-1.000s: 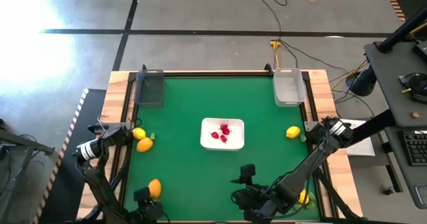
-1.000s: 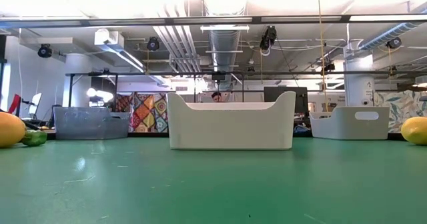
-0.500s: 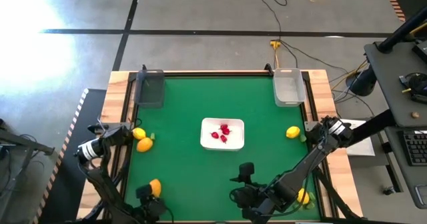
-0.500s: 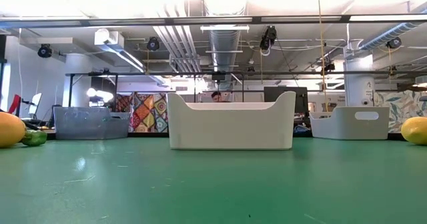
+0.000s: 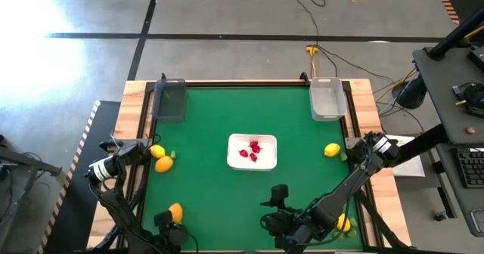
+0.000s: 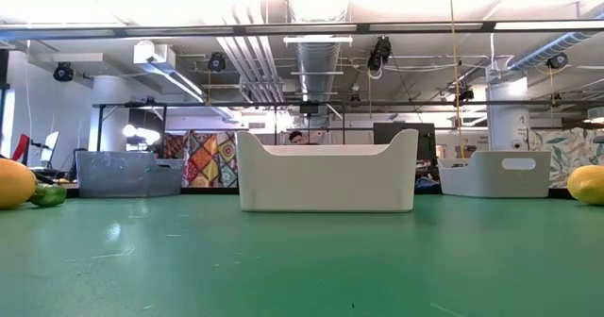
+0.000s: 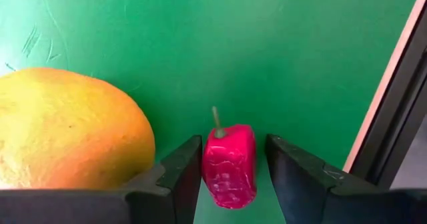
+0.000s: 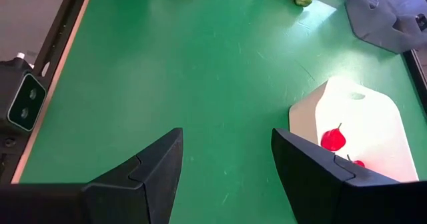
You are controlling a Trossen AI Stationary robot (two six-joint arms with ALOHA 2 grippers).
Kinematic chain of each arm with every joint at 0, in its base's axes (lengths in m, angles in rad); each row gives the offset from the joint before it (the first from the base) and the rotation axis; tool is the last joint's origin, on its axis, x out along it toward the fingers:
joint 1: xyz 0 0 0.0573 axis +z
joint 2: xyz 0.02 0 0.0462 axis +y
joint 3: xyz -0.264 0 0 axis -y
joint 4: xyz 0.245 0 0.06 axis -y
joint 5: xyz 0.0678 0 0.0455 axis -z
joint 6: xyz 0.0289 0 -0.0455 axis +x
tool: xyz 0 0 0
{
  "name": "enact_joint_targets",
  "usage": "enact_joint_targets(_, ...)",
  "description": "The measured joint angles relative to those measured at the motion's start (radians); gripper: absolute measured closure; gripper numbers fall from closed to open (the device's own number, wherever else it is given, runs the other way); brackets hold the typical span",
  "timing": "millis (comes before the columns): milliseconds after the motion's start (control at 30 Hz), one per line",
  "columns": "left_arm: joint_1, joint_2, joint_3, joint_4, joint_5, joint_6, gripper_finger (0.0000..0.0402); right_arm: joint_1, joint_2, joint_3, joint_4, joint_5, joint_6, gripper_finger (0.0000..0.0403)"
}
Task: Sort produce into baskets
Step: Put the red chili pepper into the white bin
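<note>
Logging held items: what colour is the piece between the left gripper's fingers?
Red berry, seen best in the left wrist view.

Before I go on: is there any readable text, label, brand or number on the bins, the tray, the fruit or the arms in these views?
None can be read.
Dark smoky grey plastic bin: no marking seen.
Clear pale grey plastic bin: no marking seen.
White shallow rounded-square tray: plain.
Small red berry between the left gripper fingers: no label.

The orange fruit (image 7: 67, 131) is running off the frame's edge, while the tray (image 8: 360, 127) is getting cropped
</note>
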Motion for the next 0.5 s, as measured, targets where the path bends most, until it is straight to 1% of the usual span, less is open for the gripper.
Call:
enact_joint_targets(300,0.018,-0.001,0.0,-0.007,0.024,-0.014,0.0253,0.0,0.0,0.0,-0.001,0.0,-0.006,0.0181)
enact_joint_targets(367,0.02,0.0,0.0,-0.003,0.023,-0.014,0.0264,0.001,0.0,0.0,-0.001,0.0,-0.005,0.0181)
enact_joint_targets(500,0.026,0.0,0.0,0.007,0.026,-0.014,0.0306,0.012,0.0,0.0,-0.003,0.0,0.002,0.0181)
